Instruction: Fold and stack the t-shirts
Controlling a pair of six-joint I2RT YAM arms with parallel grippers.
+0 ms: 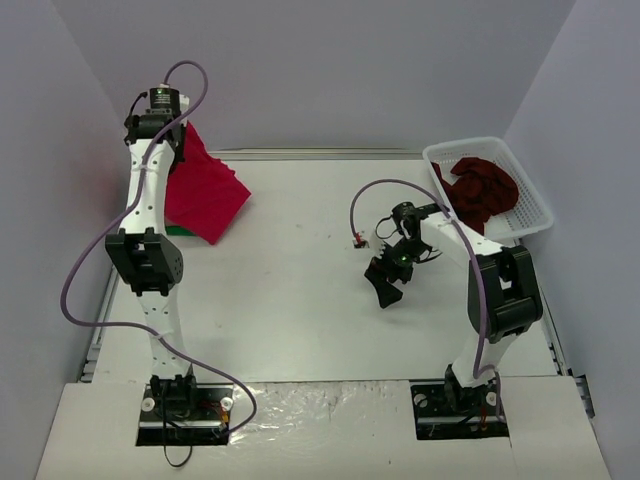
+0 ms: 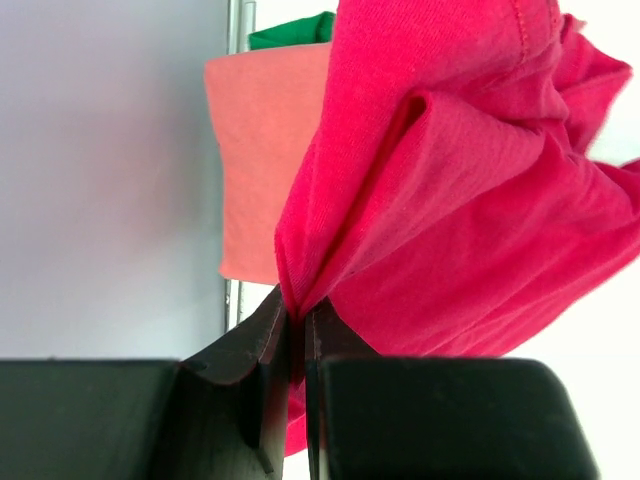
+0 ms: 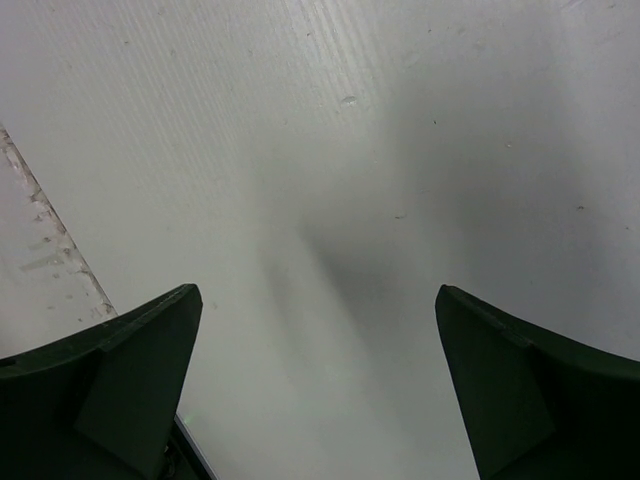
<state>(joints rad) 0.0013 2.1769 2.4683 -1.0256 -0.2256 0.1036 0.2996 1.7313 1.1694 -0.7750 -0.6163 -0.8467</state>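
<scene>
White arms (image 1: 146, 195) with black joint housings (image 1: 145, 262); looping lilac cables (image 1: 188, 64); black wedge-shaped fingers (image 3: 140, 390).

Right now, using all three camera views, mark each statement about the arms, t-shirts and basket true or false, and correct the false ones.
1. The left end effector is shut on the bright crimson cloth t-shirt. True.
2. The right end effector grips the dark maroon cloth t-shirt. False: it is open over the white table, holding nothing.
3. The dark maroon cloth t-shirt lies in the white plastic lattice basket. True.
4. The basket stands at the table's far left. False: far right.
</scene>
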